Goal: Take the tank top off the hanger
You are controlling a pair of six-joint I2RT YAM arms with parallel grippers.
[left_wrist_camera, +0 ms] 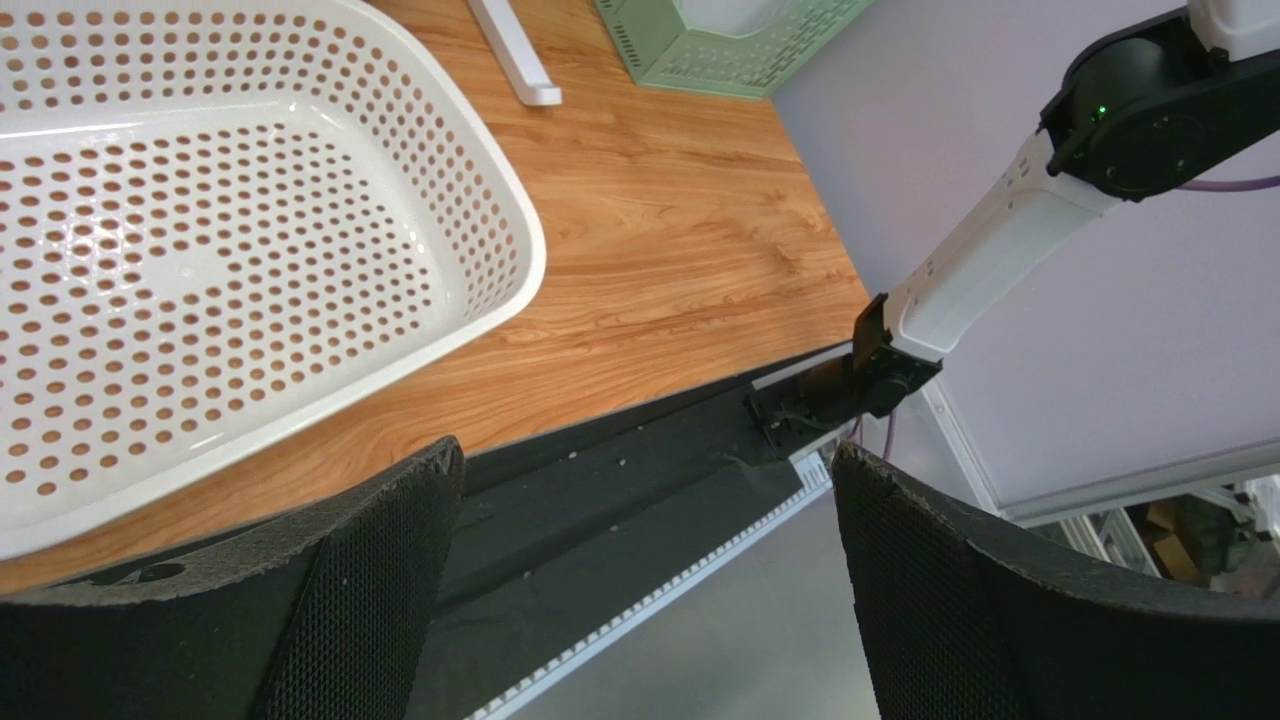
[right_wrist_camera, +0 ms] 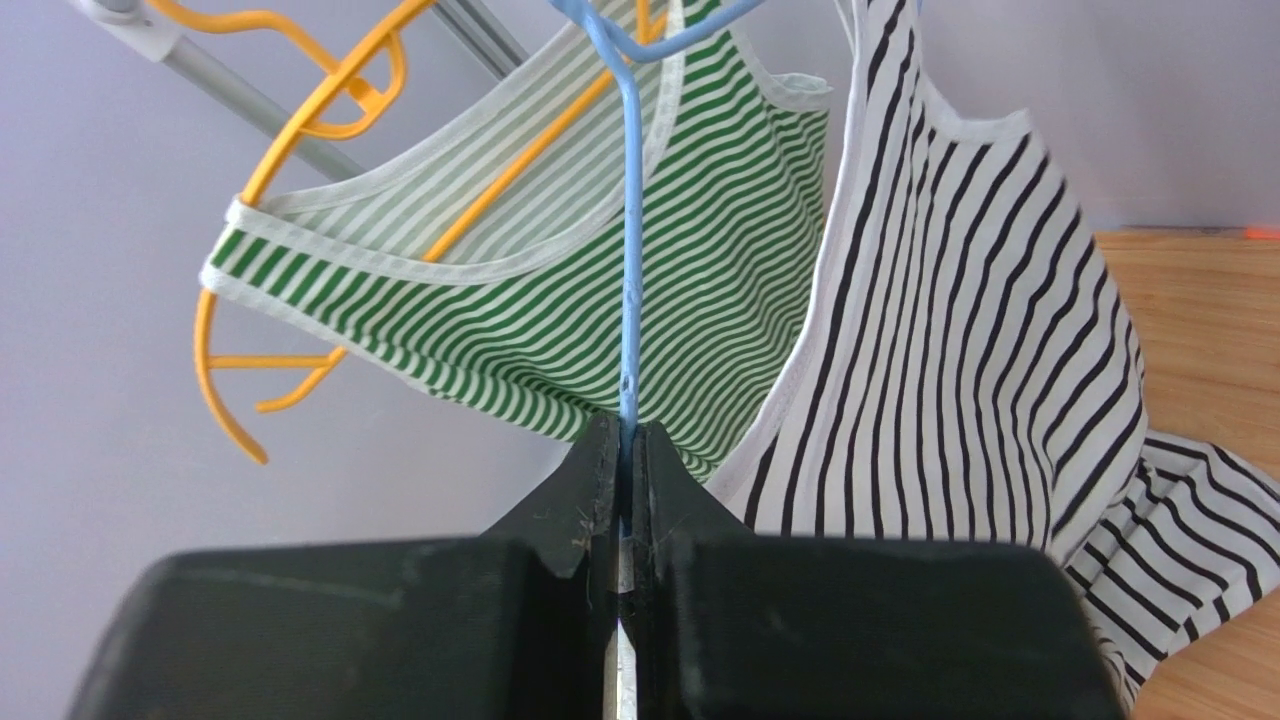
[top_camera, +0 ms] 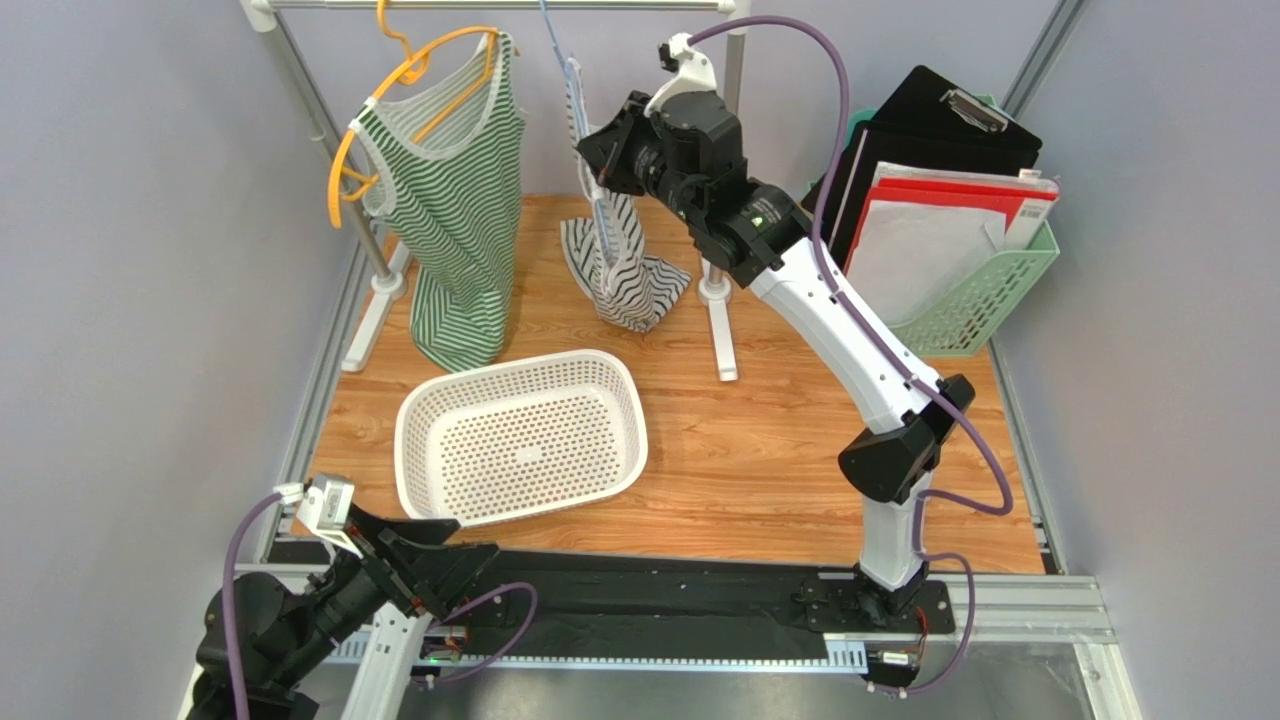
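Note:
A black-and-white striped tank top (top_camera: 619, 270) (right_wrist_camera: 962, 330) hangs from a thin blue hanger (top_camera: 568, 68) (right_wrist_camera: 631, 225) on the rack, its hem bunched on the table. My right gripper (top_camera: 597, 158) (right_wrist_camera: 625, 435) is shut on the blue hanger's wire, next to that top's fabric. A green-and-white striped tank top (top_camera: 451, 195) (right_wrist_camera: 601, 285) hangs on an orange hanger (top_camera: 358, 150) (right_wrist_camera: 301, 195) further left. My left gripper (top_camera: 428, 543) (left_wrist_camera: 646, 465) is open with nothing in it, raised at the near left over the black base strip.
A white perforated basket (top_camera: 519, 368) (left_wrist_camera: 511, 285) sits on the wooden table in front of the rack. A green mesh file holder (top_camera: 984, 293) with folders and a clipboard stands at the back right. The rack's feet (top_camera: 724, 338) rest on the table.

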